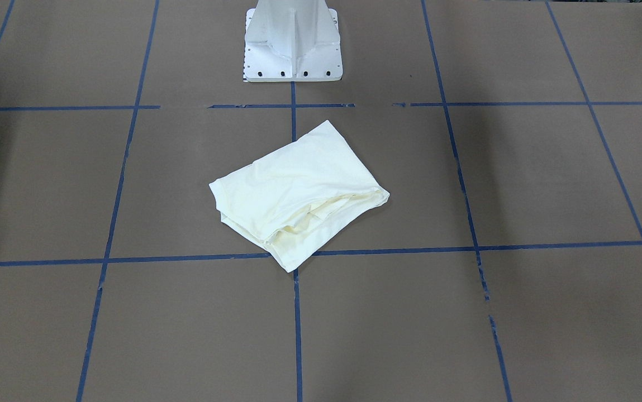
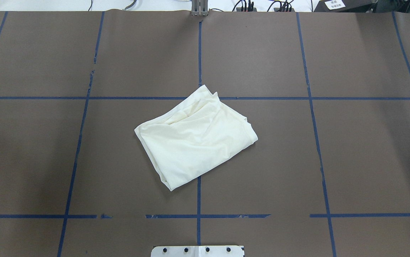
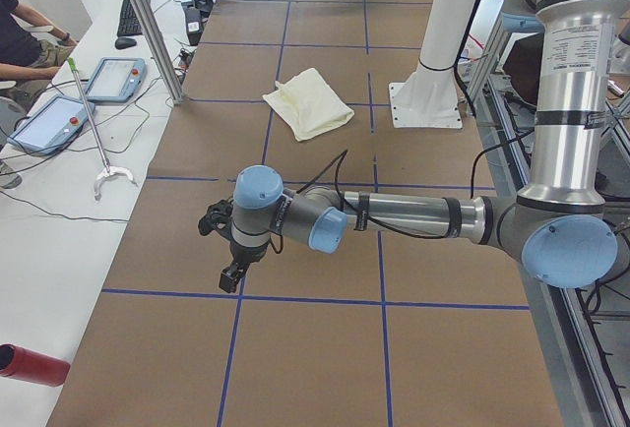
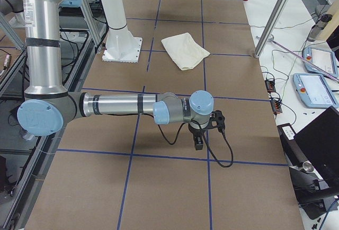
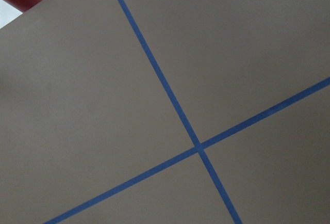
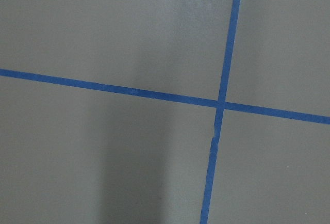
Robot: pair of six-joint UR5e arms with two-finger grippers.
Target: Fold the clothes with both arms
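The cream-white T-shirt lies folded into a compact, slightly skewed bundle at the table's middle, plain side up; the cat print is hidden. It also shows in the front-facing view, the left view and the right view. My left gripper hangs over the table far from the shirt, near the table's left end. My right gripper hangs over the table's right end, equally far away. I cannot tell whether either is open or shut. Neither holds the shirt.
The white pedestal base stands just behind the shirt. Blue tape lines grid the brown table. Teach pendants and cables lie on the side bench in the left view. A red cylinder lies at the left end. A seated person shows.
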